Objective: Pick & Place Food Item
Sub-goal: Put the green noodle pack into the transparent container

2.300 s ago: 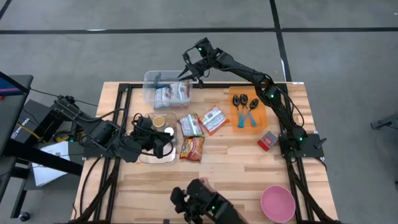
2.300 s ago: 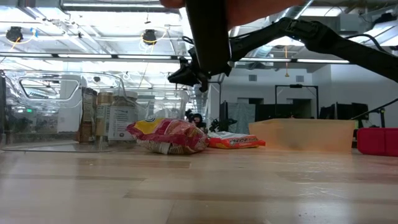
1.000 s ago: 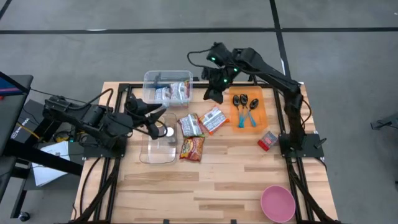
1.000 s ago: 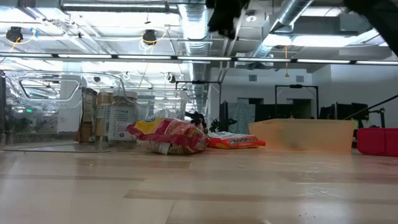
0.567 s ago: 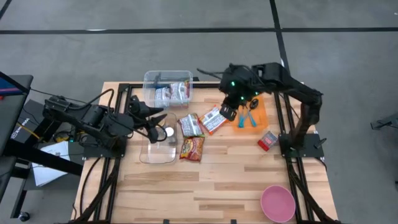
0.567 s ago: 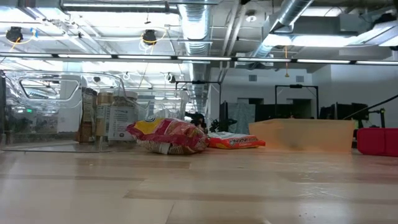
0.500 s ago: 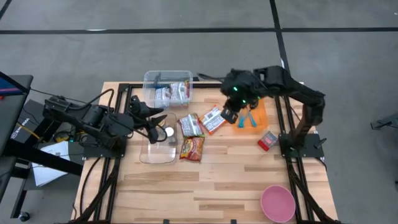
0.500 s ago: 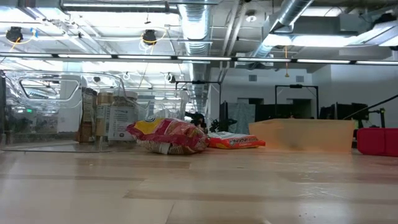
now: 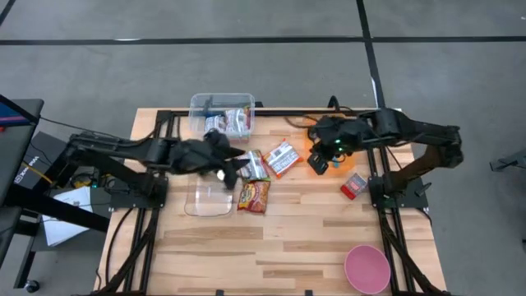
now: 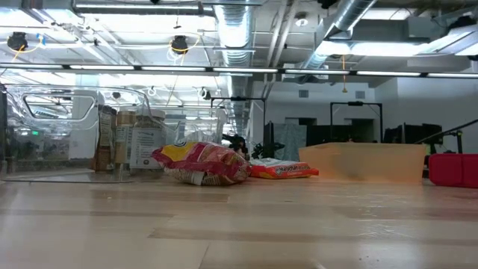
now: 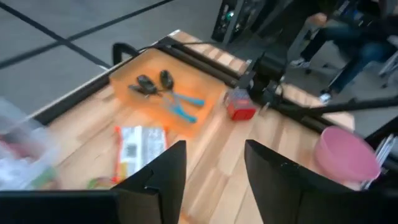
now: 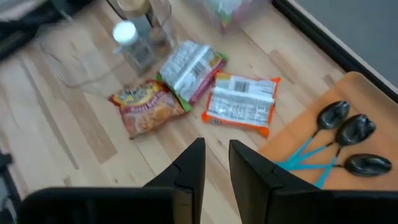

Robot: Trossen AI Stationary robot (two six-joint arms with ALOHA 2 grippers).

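Looking straight down, the left tool (image 9: 238, 167) reaches across the clear tray (image 9: 207, 197) toward the green-edged silver packet (image 9: 253, 165), while the right tool (image 9: 318, 161) hangs at the near edge of the orange tray (image 9: 345, 156) with its three spoons (image 9: 326, 136). On the desk (image 9: 271, 238) a red noodle packet (image 9: 254, 196) lies just below the silver one, an orange-edged packet (image 9: 282, 158) sits between it and the orange tray, and a clear bin (image 9: 220, 115) holds more packets. A red box (image 9: 354, 186) and a pink bowl (image 9: 366, 268) sit on the right side. At desk level, no arm shows; the red noodle packet (image 10: 202, 163) lies beside jars (image 10: 128, 146). From the left wrist, the fingers (image 11: 166, 171) stand clearly apart, holding nothing. From the right wrist, the fingers (image 12: 189, 167) sit narrow, a slim gap between them, empty, above the orange-edged packet (image 12: 240, 103).
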